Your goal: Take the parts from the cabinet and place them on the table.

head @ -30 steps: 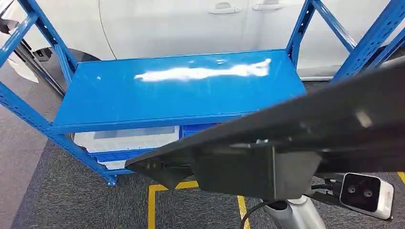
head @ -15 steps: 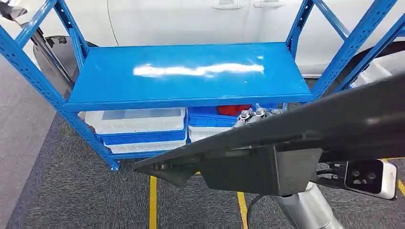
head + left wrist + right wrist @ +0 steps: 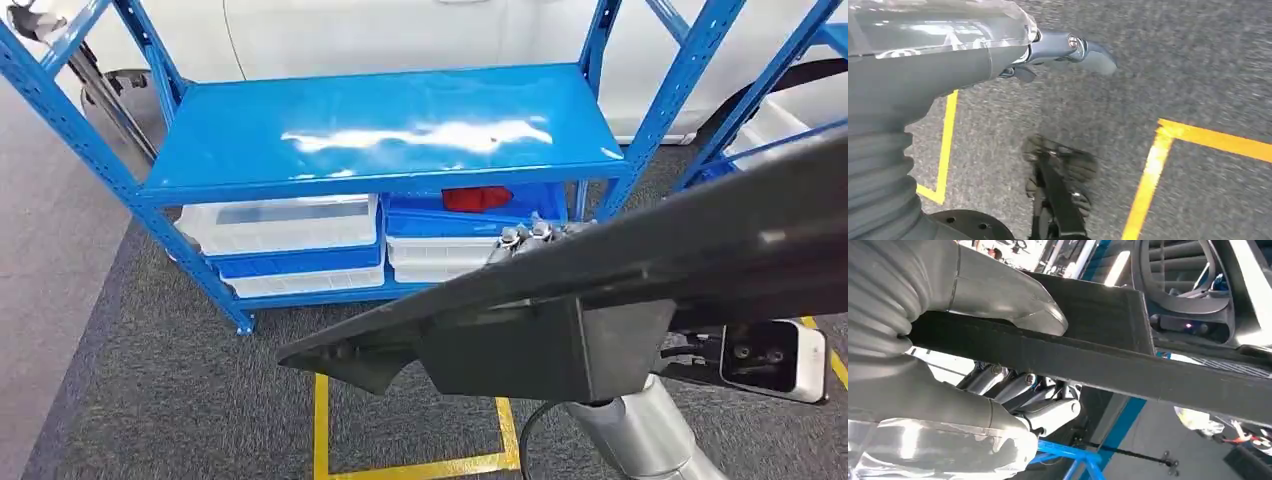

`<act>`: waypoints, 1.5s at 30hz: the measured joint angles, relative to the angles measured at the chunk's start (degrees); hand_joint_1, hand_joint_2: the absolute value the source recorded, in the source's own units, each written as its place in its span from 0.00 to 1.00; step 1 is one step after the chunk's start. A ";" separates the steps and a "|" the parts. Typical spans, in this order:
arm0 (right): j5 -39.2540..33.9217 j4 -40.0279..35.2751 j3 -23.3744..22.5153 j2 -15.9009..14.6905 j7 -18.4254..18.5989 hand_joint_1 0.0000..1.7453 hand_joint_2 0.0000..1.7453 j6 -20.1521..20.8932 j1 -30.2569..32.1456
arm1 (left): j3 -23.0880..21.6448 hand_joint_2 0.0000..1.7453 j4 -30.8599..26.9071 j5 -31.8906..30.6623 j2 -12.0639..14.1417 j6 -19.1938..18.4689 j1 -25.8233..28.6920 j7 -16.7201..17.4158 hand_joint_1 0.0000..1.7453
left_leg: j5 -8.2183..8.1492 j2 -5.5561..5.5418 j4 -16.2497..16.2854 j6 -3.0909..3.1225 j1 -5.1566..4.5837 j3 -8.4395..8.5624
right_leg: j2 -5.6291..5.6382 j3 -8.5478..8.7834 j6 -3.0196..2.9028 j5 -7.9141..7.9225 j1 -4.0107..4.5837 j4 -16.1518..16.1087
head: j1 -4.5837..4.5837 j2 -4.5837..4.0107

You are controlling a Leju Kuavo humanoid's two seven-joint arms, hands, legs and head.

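left hand point(image 3: 998, 55), yellow floor tape point(image 3: 1153, 170), possibly carpet point(image 3: 1173, 65)

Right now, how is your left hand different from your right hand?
The right hand grips a long black part, thumb on one side and fingers on the other; the left hand holds nothing. The right hand is raised in front of the blue rack, while the left hand hangs over grey carpet with yellow lines. Both have a grey ribbed cover at the wrist.
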 joint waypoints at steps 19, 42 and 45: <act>2.05 0.72 -3.34 1.35 -0.02 1.00 1.00 7.58 3.00 | 0.07 1.00 0.00 -0.28 -0.39 0.09 -0.05 0.26 0.00 | 7.74 0.20 -18.66 3.15 -0.34 6.04 | 0.36 1.80 2.22 -3.02 -0.17 7.64 | 0.00 0.00; 12.13 -7.30 -14.54 7.13 -0.04 1.00 1.00 8.79 13.87 | -0.13 1.00 0.09 -1.20 -0.26 -0.96 0.65 1.31 0.00 | 5.32 -0.68 -18.78 2.85 0.62 9.40 | 1.99 0.43 2.46 -5.84 0.11 5.25 | 0.00 0.00; 12.26 -7.39 -15.02 7.13 -0.04 1.00 1.00 7.98 14.39 | -0.13 1.00 0.09 -1.22 -0.28 -0.50 0.77 1.84 0.00 | 5.34 1.37 -18.75 2.95 0.39 9.10 | 1.10 -6.22 3.07 -11.34 -0.41 18.89 | 0.00 0.00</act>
